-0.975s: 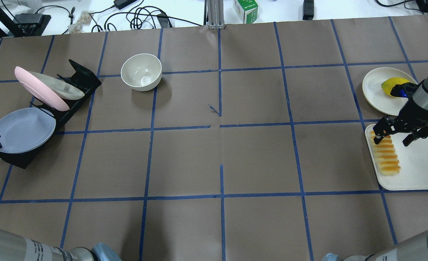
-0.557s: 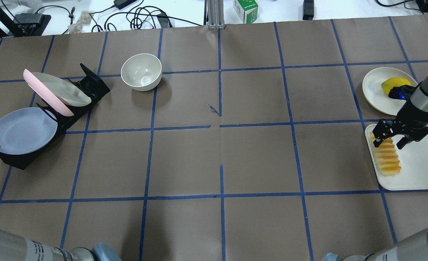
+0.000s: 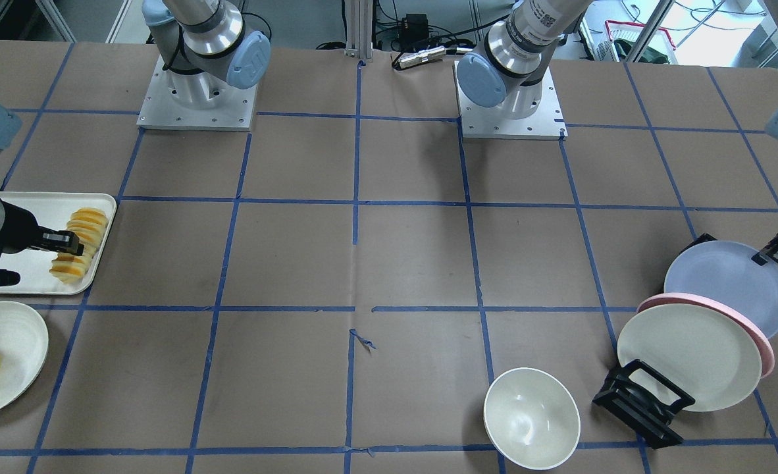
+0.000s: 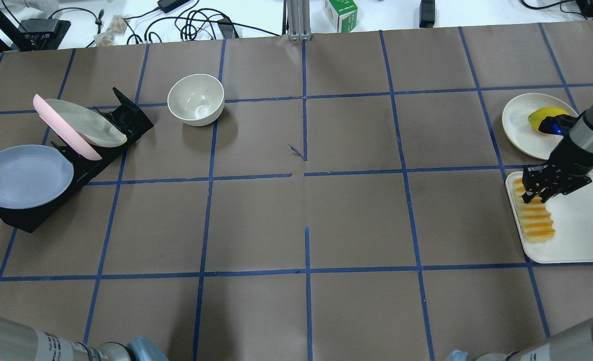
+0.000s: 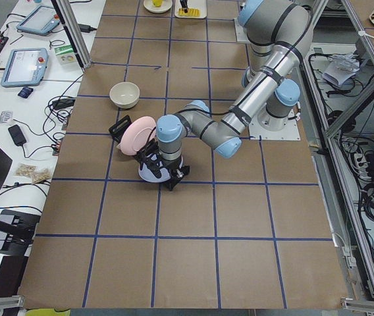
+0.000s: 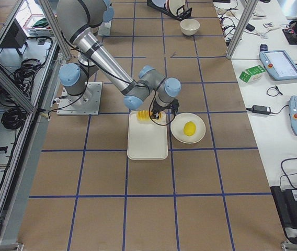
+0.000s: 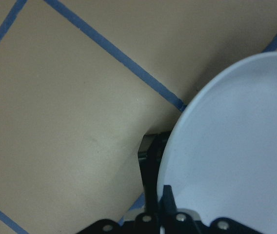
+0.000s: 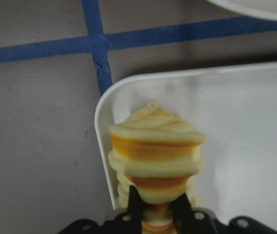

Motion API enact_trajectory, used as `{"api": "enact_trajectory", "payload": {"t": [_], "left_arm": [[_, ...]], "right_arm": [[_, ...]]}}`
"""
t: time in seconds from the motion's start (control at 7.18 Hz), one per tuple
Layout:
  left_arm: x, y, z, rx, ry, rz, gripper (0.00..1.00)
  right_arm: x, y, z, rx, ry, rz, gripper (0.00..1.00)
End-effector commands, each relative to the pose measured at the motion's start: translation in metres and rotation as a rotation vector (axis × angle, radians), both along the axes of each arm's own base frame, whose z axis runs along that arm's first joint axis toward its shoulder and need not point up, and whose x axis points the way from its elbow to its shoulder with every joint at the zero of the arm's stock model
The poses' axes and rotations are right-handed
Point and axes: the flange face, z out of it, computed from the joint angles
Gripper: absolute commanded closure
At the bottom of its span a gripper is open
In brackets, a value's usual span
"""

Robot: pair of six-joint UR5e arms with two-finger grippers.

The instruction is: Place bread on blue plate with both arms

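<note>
Running off the overhead view's left edge, the left pincer (image 3: pixel 772 253) is mostly cut off — its wrist view shows it clamped on the rim of the blue plate (image 4: pixel 23 175), tilted at the near end of the black rack (image 4: pixel 20 220). The right pincer (image 4: pixel 536 192) hides the far end of the bread (image 4: pixel 538 220) — closing on it, the loaf lying along the white tray (image 4: pixel 582 235)'s left edge, at right.
</note>
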Motion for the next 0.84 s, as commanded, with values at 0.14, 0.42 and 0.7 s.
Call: {"api": "enact_trajectory", "payload": {"t": [0.14, 0.42, 0.7], "left_arm": [[0.001, 0.009, 0.052, 0.012, -0.008, -0.039, 1.0], [-0.004, 0.022, 0.127, 0.101, -0.008, -0.045, 1.0], [-0.054, 0.052, 0.177, 0.152, 0.042, -0.068, 1.0]], "right_arm": [[0.007, -0.001, 0.053, -0.037, 0.034, -0.03, 1.0], [0.036, -0.015, 0.11, -0.002, 0.042, -0.068, 1.0], [0.083, -0.037, 0.16, 0.04, 0.059, -0.106, 1.0]]}}
